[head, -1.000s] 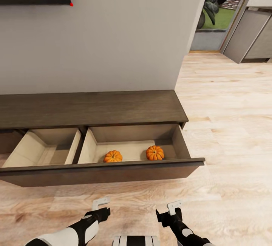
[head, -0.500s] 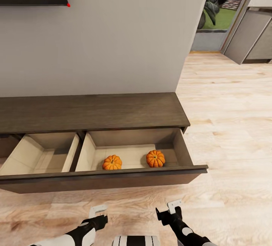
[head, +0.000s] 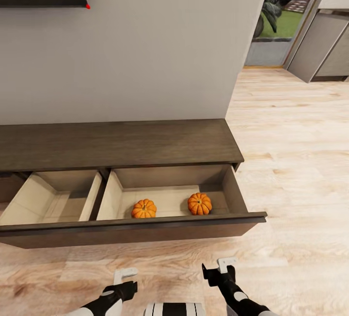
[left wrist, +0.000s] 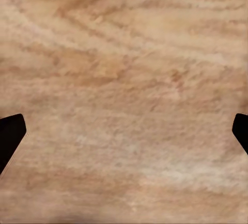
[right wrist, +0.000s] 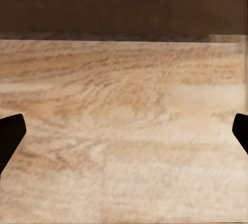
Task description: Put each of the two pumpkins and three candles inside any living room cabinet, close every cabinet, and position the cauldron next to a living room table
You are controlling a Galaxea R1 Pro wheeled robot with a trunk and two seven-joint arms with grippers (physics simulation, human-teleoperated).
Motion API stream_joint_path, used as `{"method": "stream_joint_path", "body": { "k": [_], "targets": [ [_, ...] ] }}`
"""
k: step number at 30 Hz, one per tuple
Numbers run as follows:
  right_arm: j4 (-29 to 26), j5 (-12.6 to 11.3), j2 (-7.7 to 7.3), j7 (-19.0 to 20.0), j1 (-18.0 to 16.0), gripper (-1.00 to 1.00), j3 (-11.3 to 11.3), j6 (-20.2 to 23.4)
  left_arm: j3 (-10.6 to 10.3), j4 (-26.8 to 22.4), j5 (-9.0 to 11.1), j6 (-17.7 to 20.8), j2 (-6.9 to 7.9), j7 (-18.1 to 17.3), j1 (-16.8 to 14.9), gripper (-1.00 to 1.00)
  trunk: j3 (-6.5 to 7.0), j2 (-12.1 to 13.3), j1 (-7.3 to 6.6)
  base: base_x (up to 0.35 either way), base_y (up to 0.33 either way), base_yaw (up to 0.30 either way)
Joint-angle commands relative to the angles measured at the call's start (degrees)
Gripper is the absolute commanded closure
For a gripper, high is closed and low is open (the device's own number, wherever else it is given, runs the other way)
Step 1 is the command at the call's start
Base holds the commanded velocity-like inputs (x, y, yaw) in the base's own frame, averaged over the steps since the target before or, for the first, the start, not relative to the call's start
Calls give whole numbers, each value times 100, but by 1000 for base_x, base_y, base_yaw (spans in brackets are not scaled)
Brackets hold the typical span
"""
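Grainy wood floor [head: 300, 170] — ribbed orange pumpkins [head: 144, 208] inside pale drawer [head: 167, 199].

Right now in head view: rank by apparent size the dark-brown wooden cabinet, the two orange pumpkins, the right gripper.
1. Dark-brown wooden cabinet, largest.
2. Right gripper.
3. Two orange ribbed pumpkins: alike, unranked. The gripper's nearness inflates it.
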Motion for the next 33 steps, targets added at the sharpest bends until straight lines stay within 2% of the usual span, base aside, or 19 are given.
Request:
{"method": "stream_joint_path", "body": {
  "k": [1, 4, 5, 8, 14, 18, 27, 33],
  "targets": [
    [-1, -33, 10, -2, 0, -100, -33, 0, -33, -33, -1, 1, 5, 33, -6, -100, 0, 0, 0, 0, 0, 0],
    [-2, -130, 13, -3, -1, -100, -131, -2, -131, -130, 3, -2, 28, 129, -11, -100, 0, 0, 0, 0, 0, 0],
    [0, -298, 14, -3, -1, -100, -290, -4, -555, -186, 3, -8, 33, 418, -11, -100, 0, 0, 0, 0, 0, 0],
    [5, -299, 18, -4, -1, -100, -286, -2, -602, -307, 1, -36, 31, 446, -10, -100, 0, 0, 0, 0, 0, 0],
    [21, -274, 26, 4, 0, -100, -269, 0, -933, -463, 7, -57, 22, 460, -3, -100, 0, 0, 0, 0, 0, 0],
    [22, -266, 27, 5, 2, -100, -267, 0, -967, -474, 7, -59, 18, 460, -3, -100, 0, 0, 0, 0, 0, 0],
    [22, -255, 32, 5, 9, -100, -249, -2, -985, -470, 11, -60, 35, 460, -3, -100, -162, -361, 198, 0, 0, 3],
    [22, -238, 30, 5, 9, -100, -237, 0, -978, -469, 15, -60, 40, 460, -3, -100, -269, -602, 329, 0, 0, 192]
  ]
}}
